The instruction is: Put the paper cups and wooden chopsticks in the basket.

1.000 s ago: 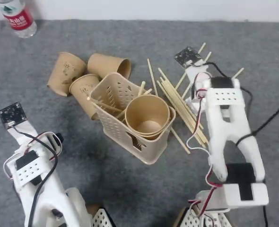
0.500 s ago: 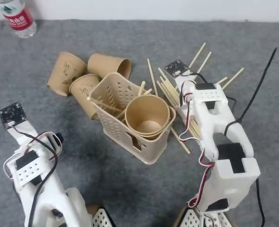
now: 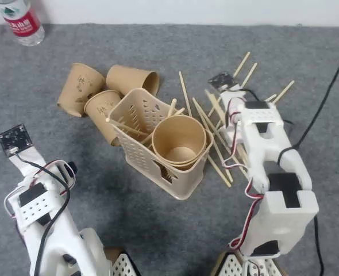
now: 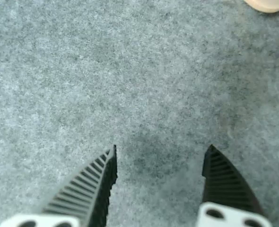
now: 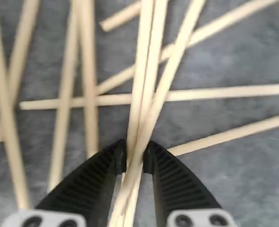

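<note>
A beige slotted basket [image 3: 136, 112] stands mid-table holding two nested paper cups [image 3: 179, 140] and a few wooden chopsticks [image 3: 123, 127]. Three more paper cups [image 3: 82, 86] lie on their sides against its far left. Several loose chopsticks [image 3: 222, 144] lie scattered right of the basket. My right gripper [image 5: 135, 153] is shut on a small bundle of chopsticks [image 5: 151, 75] over that pile; its arm [image 3: 261, 138] reaches over it. My left gripper [image 4: 159, 163] is open over bare carpet near the table's front left, holding nothing.
A plastic bottle [image 3: 20, 20] with a red label stands at the far left corner. Grey carpet [image 3: 129, 230] covers the table. A black cable [image 3: 324, 103] trails off to the right of the right arm.
The right arm came down onto the chopstick pile, and some chopsticks shifted near its gripper. The left arm has stayed still.
</note>
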Motion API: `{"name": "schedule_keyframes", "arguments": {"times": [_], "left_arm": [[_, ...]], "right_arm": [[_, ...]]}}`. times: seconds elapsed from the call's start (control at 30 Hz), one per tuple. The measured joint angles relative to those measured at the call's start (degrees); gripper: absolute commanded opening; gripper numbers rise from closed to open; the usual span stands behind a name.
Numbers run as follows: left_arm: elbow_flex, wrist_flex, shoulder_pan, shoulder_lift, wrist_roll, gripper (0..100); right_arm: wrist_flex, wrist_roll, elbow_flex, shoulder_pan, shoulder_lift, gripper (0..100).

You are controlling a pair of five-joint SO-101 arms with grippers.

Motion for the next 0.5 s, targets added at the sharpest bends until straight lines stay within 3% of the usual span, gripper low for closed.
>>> {"name": "schedule_keyframes", "arguments": {"times": [0.5], "left_arm": [[0.0,0.0,0.0,0.0,0.0,28]], "right_arm": [[-1.1,4.7,-0.8,3.6,1.1,0.7]]}}
